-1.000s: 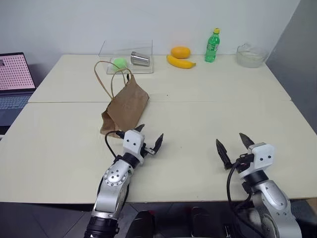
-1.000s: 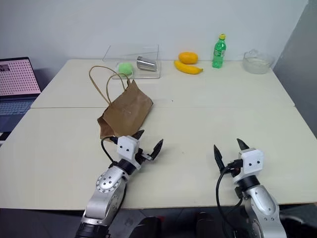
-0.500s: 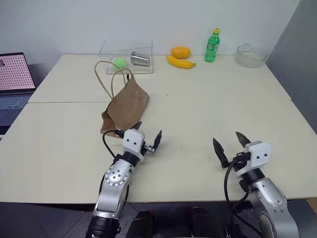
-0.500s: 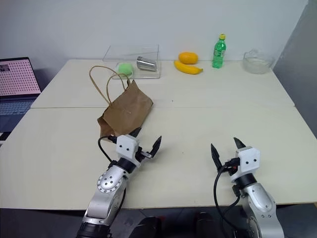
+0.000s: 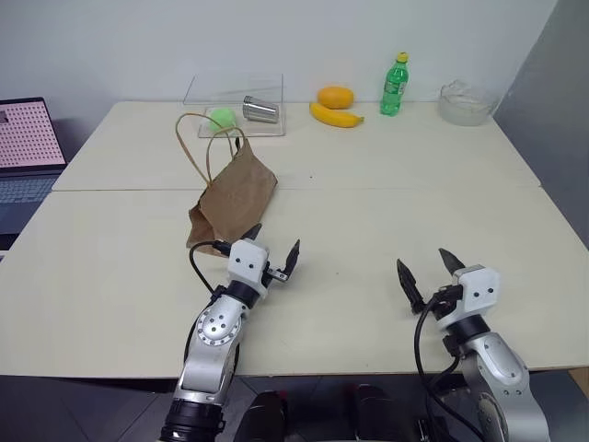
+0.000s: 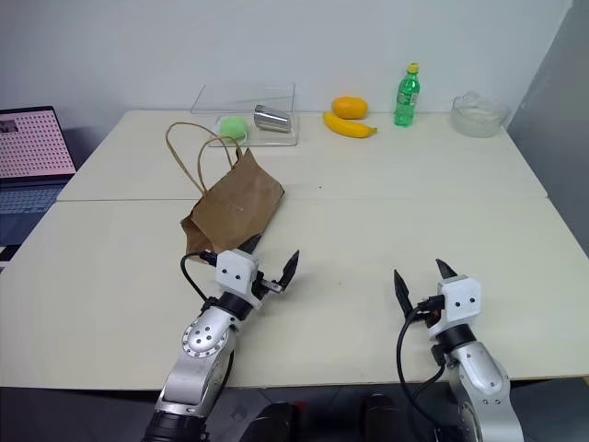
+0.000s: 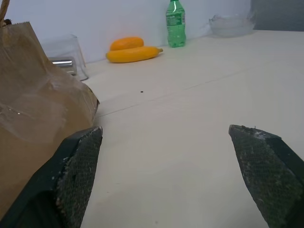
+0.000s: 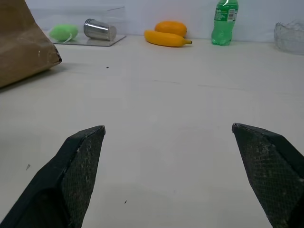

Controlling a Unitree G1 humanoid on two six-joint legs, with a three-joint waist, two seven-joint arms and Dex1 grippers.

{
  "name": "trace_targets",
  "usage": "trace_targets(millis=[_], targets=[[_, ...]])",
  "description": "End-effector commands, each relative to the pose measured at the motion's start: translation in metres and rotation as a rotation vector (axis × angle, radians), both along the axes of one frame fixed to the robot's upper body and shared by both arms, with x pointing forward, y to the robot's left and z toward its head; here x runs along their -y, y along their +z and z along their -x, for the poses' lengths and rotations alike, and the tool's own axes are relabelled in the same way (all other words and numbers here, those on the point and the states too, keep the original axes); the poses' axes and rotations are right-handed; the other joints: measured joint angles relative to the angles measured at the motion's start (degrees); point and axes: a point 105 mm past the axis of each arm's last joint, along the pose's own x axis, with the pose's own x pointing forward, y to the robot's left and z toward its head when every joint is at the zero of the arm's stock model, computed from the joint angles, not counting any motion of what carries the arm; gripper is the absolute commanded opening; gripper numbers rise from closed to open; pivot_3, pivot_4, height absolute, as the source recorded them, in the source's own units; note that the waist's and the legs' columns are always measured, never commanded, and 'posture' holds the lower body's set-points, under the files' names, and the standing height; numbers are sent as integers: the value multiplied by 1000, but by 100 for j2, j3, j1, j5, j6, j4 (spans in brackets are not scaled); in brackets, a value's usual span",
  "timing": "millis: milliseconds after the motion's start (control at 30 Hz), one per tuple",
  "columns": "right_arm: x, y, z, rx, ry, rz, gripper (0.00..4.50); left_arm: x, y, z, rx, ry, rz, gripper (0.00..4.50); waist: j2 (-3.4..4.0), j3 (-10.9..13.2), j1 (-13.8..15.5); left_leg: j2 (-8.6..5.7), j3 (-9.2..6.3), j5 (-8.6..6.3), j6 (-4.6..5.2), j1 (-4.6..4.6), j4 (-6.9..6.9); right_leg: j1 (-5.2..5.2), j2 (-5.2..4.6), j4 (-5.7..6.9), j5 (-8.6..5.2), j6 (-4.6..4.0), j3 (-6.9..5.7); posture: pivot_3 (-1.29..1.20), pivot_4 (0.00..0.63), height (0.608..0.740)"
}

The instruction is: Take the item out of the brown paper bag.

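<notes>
One brown paper bag [image 5: 234, 197] stands leaning a little on the table [image 5: 386, 193], creased kraft paper with two thin tan cord handles looping toward the far edge. Its contents are hidden, so the item cannot be made out. The bag's near end sits just beside the outer fingertip of the left gripper [image 5: 273, 250], on the side away from the right gripper, close enough that contact cannot be judged. In the left wrist view the crumpled paper fills the space just outside that finger [image 7: 76, 175]. Both fingers of the left gripper are spread wide with nothing between them. The right gripper [image 5: 426, 268] hovers well apart from the bag, its two fingers likewise spread wide and empty, with bare tabletop between them.

Far ahead of the fingers, at the table's back edge, stand two clear containers: one clear tray [image 5: 236, 95] holding one green ball [image 5: 221, 117] and one metal cup [image 5: 260, 110] on its side, and one glass bowl [image 5: 467, 101], contents unclear. Between them lie one banana [image 5: 335, 115], one orange fruit [image 5: 336, 96] and one upright green bottle [image 5: 395, 85]. One laptop [image 5: 28, 152] sits off the table's left.
</notes>
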Motion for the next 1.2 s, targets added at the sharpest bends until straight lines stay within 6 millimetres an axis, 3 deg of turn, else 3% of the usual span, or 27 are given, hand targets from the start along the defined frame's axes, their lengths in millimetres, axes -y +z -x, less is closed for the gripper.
trace_targets(millis=[33,167,267,467,767,967,1100,1200], targets=[[-13,27,2,72,102,-3,4500,-16,27,5,71,22,36,4481,0,1,-7,0,-1,0,0,0,0,0,0,0,0,0,-1,0,150,740],[-36,47,5,89,262,-4,4500,-39,58,20,101,-18,114,4481,0,3,-21,5,-1,0,0,-2,-2,-4,4,2,-1,-1,-1,0,150,740],[-55,67,5,106,398,-13,4500,-65,80,33,141,86,89,4481,-1,4,-18,8,-3,0,0,-2,-2,-4,5,1,-1,-1,-2,0,150,740],[-81,95,3,112,615,-2,4500,-86,105,47,111,81,102,4481,-10,8,8,4,-6,0,0,-4,0,-1,3,-4,0,-2,-5,0,150,740],[-104,108,18,80,952,95,4500,-111,123,24,-170,-3,154,4481,-24,17,-1,4,-9,-1,1,-8,-1,-5,6,-6,0,-3,-11,0,150,740],[-108,114,23,83,1047,176,4500,-122,134,-5,-289,-15,86,4481,-27,20,-13,6,-6,-1,1,-7,-2,-7,8,-5,0,-3,-11,0,150,740],[-107,118,23,90,1068,218,4500,-122,139,-27,-341,-6,24,4481,-29,21,-8,5,-6,-1,1,-10,-4,-10,8,-7,0,-3,-11,0,150,740],[-108,122,24,97,1070,229,4500,-110,139,-39,-370,-55,-16,4481,-31,22,-12,4,-5,-2,0,-13,-5,-13,6,-11,14,-26,-9,0,150,740]])
